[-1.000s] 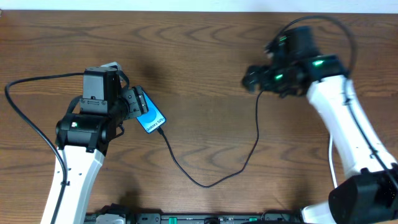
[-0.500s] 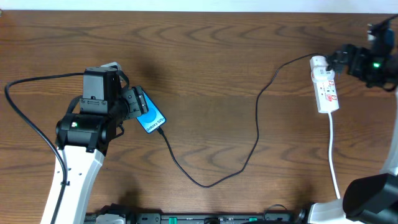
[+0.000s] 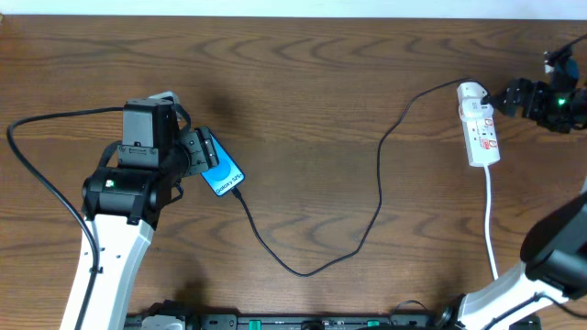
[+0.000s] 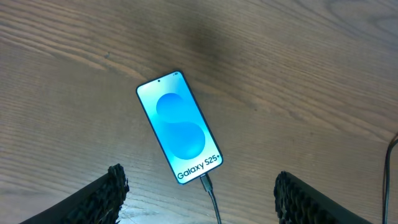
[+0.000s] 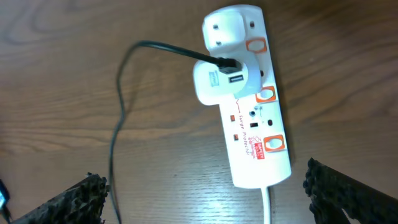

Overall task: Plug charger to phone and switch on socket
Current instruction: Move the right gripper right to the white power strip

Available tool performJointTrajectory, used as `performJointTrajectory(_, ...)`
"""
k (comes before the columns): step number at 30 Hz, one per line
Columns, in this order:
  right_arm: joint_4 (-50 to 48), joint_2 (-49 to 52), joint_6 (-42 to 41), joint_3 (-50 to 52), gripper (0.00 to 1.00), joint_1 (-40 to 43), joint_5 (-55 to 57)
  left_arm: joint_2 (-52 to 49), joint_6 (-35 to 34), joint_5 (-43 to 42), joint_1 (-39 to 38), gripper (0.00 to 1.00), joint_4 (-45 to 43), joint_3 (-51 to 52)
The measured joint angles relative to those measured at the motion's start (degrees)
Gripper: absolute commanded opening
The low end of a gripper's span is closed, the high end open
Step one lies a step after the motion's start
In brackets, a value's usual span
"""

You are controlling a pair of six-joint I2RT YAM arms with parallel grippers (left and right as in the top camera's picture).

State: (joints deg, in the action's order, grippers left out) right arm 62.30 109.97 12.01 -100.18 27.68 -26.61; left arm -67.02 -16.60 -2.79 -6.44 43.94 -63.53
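Note:
The phone (image 3: pixel 225 175) lies face up on the wooden table, its blue screen lit; the left wrist view shows it too (image 4: pixel 180 127). The charger's thin black cable (image 3: pixel 312 269) is plugged into the phone's bottom end (image 4: pixel 206 183) and loops across to the socket (image 3: pixel 480 124). In the right wrist view the cable (image 5: pixel 118 124) enters a white adapter (image 5: pixel 224 78) seated in the socket (image 5: pixel 258 143). My left gripper (image 3: pixel 196 151) (image 4: pixel 200 190) is open and empty high above the phone. My right gripper (image 3: pixel 510 94) (image 5: pixel 205 186) is open and empty beside the socket.
The socket's white cord (image 3: pixel 491 220) runs toward the table's front edge. The left arm's thick black cable (image 3: pixel 37 174) curves along the left side. A white wall strip edges the table at the back.
My right arm has swung from above the socket area to the far right, uncovering the socket and its cord. The left arm, phone and cable have not moved.

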Motion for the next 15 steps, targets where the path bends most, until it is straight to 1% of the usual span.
performJointTrajectory(5, -0.3, 5.4, 3.2, -0.5, 0.99, -0.1, -0.3, 0.0, 0.0, 0.0, 0.0, 0.78, 0.0, 0.0)
performJointTrajectory(15, -2.6, 12.2, 9.5, -0.8, 0.99, -0.8, -0.4, 0.0, 0.1, 0.0, 0.0, 0.78, 0.0, 0.0)
